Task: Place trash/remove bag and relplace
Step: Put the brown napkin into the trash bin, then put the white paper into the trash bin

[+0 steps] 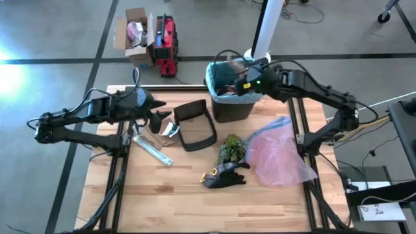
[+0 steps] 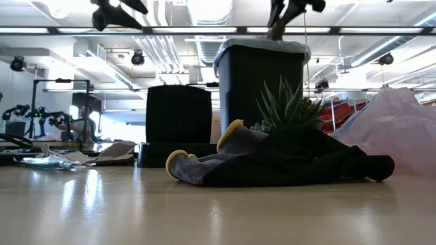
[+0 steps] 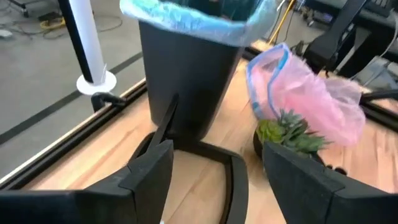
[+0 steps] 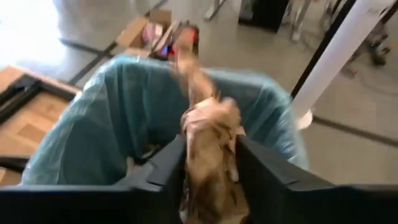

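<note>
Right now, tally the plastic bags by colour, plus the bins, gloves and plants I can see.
Teal-blue bag, lining the bin: 1
Pink bag, on the table: 1
Black bin: 1
Black-and-yellow gloves: 2
Green plant: 1
Total: 6

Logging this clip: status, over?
Right tool over bin, crumpled brown paper between its fingers. Left tool open above table scraps. Nothing blocking.

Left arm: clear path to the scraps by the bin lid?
Probably yes. The left claw hangs open well above the paper scraps beside the black lid frame, nothing lying between them; the right claw is away over the bin.
</note>
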Tool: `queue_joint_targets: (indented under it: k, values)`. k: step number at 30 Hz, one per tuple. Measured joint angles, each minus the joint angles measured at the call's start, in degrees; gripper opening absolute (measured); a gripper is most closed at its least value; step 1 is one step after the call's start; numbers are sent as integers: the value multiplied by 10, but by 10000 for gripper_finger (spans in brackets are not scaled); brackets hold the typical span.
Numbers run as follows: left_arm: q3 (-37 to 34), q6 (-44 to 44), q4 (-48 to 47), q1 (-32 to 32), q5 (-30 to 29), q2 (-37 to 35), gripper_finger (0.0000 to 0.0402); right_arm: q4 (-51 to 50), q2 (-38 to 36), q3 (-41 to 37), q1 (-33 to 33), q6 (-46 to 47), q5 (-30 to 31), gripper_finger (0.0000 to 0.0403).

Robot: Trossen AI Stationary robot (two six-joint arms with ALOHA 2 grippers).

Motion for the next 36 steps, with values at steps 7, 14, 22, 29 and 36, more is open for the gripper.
queue_joint_targets:
  k: [7, 14, 22, 29, 36]
  values:
    - [0, -19, -91, -1, -3, 16, 258, 11, 10, -12, -1, -18, -33, 254]
    - [-32, -94, -152, -1, -5, 16, 264, 49, -18, -3, 78, -101, -28, 319]
    - [-161, -108, -66, -3, -4, 18, 263, 92, -24, -3, 210, -135, 6, 327]
    - [-280, 38, 61, -29, -5, 20, 272, 97, -18, -5, 297, -168, 71, 314]
    - [-306, 31, 91, -37, -14, 60, 269, 95, -22, -5, 335, -169, 94, 302]
